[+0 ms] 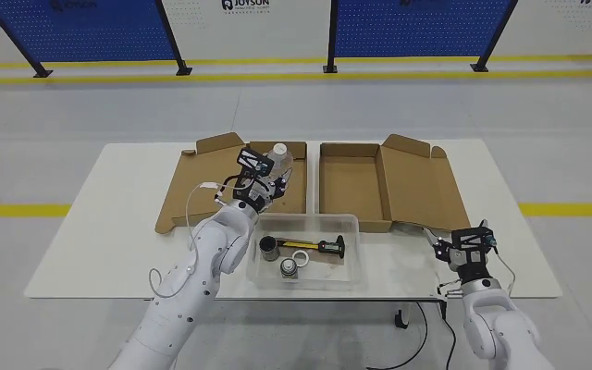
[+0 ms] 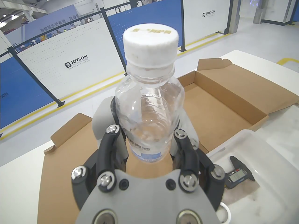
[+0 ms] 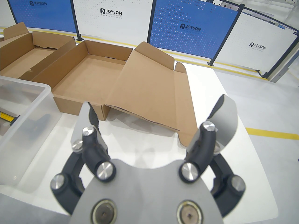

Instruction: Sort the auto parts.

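From above, the left gripper [image 1: 270, 172] holds a clear bottle [image 1: 280, 155] over the left box [image 1: 199, 190]. In front of both boxes, a clear bin [image 1: 305, 218] contains a caliper [image 1: 314, 246] and a black cylinder [image 1: 268, 247]. The right gripper [image 1: 461, 240] hangs over the table [image 1: 102, 231] near the right box [image 1: 350, 190].

In the left wrist view, the fingers [image 2: 101, 115] clamp the white-capped bottle by its body.

In the right wrist view, the right gripper is spread wide, holding nothing, and faces the right box's flap.
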Action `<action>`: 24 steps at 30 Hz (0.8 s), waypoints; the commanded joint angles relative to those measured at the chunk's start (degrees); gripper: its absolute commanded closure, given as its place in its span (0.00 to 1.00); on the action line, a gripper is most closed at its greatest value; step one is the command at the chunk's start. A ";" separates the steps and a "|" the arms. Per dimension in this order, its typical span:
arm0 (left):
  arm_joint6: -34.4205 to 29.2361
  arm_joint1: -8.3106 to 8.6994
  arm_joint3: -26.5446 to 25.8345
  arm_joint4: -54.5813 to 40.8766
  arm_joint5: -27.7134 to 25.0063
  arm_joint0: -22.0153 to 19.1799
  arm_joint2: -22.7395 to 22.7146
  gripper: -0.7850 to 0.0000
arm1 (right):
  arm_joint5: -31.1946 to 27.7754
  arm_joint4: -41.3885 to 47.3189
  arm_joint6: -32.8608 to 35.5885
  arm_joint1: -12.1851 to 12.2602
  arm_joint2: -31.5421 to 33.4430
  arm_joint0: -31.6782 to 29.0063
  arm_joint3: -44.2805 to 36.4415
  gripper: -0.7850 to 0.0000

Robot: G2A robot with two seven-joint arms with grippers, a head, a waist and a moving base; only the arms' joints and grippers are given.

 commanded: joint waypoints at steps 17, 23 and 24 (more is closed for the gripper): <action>0.84 -0.05 0.10 1.22 0.50 0.06 -0.26 1.00 | 0.00 0.00 0.00 0.00 0.00 0.00 0.00 0.00; 1.07 -0.75 4.61 1.58 0.95 -3.00 0.81 1.00 | 0.00 0.00 0.00 0.00 0.00 0.00 0.00 0.00; 1.04 -0.97 5.96 0.95 1.28 -3.67 1.05 1.00 | 0.00 0.00 0.00 0.00 0.00 0.00 0.00 0.00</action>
